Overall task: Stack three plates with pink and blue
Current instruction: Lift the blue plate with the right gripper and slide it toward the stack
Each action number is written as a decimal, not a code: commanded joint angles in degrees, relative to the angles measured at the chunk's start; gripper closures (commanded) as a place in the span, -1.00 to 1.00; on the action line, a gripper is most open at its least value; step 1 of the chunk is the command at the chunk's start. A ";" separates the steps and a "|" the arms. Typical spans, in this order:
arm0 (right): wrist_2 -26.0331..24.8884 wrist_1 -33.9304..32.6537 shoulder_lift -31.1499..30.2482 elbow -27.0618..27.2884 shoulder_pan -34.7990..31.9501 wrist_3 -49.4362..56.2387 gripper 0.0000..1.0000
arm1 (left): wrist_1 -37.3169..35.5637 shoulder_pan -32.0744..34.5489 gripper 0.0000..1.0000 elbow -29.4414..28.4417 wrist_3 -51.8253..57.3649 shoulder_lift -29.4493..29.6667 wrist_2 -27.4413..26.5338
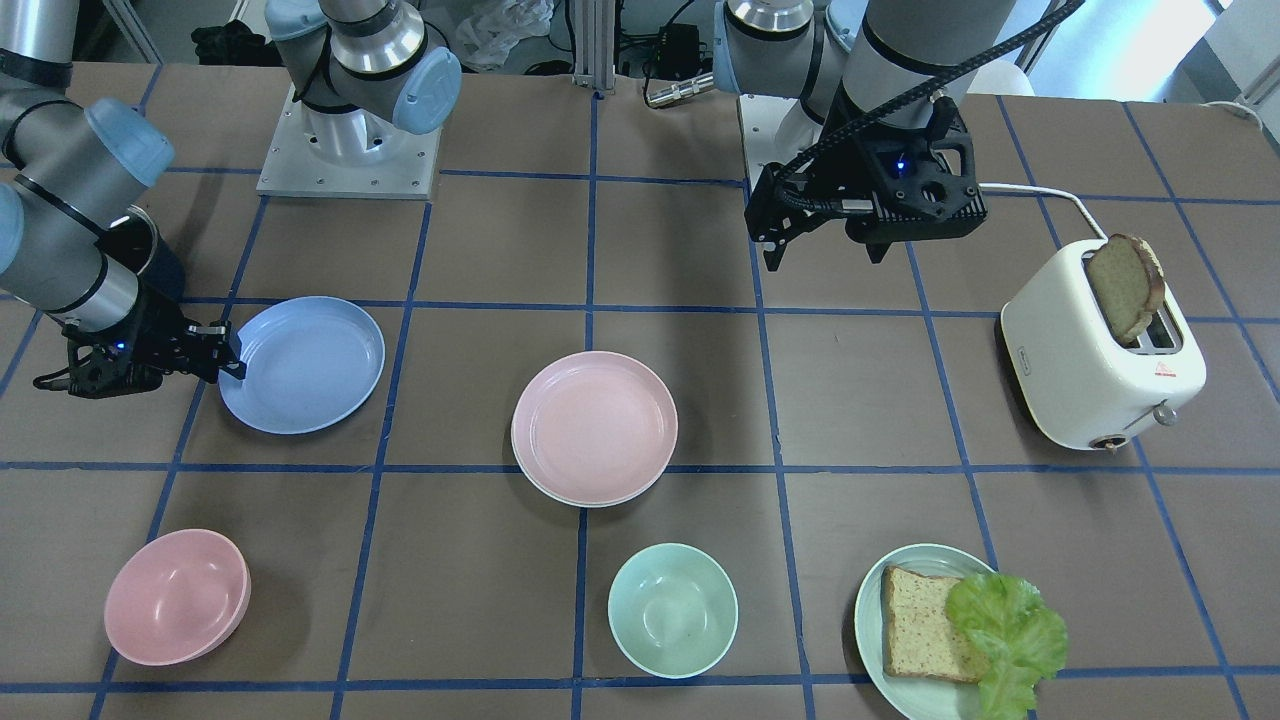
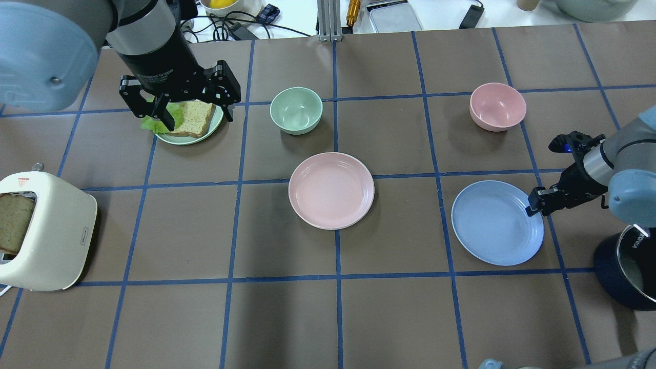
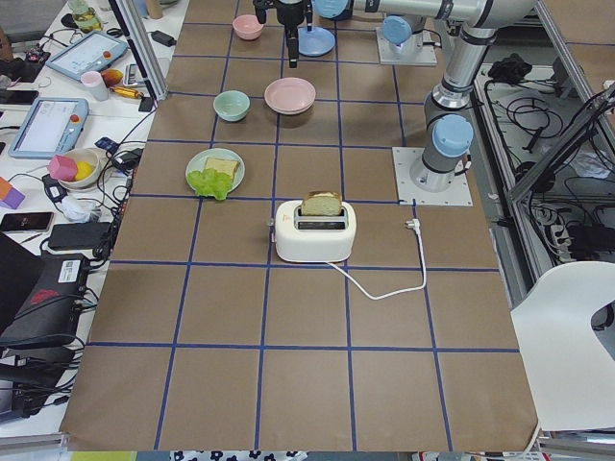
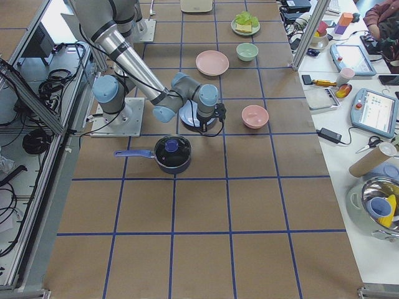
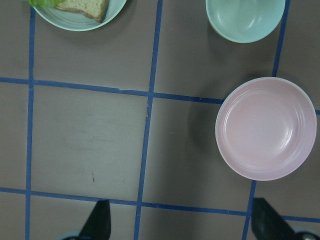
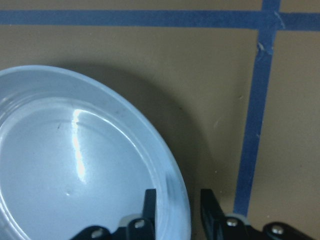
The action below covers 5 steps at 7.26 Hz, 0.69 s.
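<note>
The light blue plate (image 2: pixel 494 223) lies on the table's right side in the overhead view. My right gripper (image 2: pixel 533 205) is at its right rim. In the right wrist view its two fingers (image 6: pixel 150 202) straddle the rim (image 6: pixel 172 200) with a narrow gap, closing on it. The pale pink plate (image 2: pixel 331 189) sits in the middle of the table on top of the cream-white plate (image 1: pixel 533 482), of which only a thin rim shows. My left gripper (image 2: pixel 195 115) hangs open and empty above the table, away from the plates; its fingertips (image 5: pixel 97 222) stand wide apart.
A pale green plate with bread and lettuce (image 2: pixel 205 134) lies off to the side of the left gripper. A mint bowl (image 2: pixel 296 109) and a pink bowl (image 2: pixel 497 106) stand behind the plates. A toaster with bread (image 2: pixel 43 230) is at far left. A dark pot (image 2: pixel 628 271) is by the right arm.
</note>
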<state>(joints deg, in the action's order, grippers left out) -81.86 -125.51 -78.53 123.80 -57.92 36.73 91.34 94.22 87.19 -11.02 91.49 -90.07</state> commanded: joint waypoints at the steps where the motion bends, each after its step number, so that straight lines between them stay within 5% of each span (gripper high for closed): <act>1: -0.66 -0.18 0.04 0.13 0.00 0.09 0.34 | -0.02 -0.70 -1.00 -0.35 2.12 0.01 -0.02; 5: -1.10 -0.53 -0.04 0.13 0.00 -0.17 0.99 | -0.11 -0.62 -1.00 0.17 1.88 -0.52 -0.28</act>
<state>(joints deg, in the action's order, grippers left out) -82.62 -125.87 -78.36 123.92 -57.92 36.76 91.26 93.59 87.26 -9.07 91.08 -90.31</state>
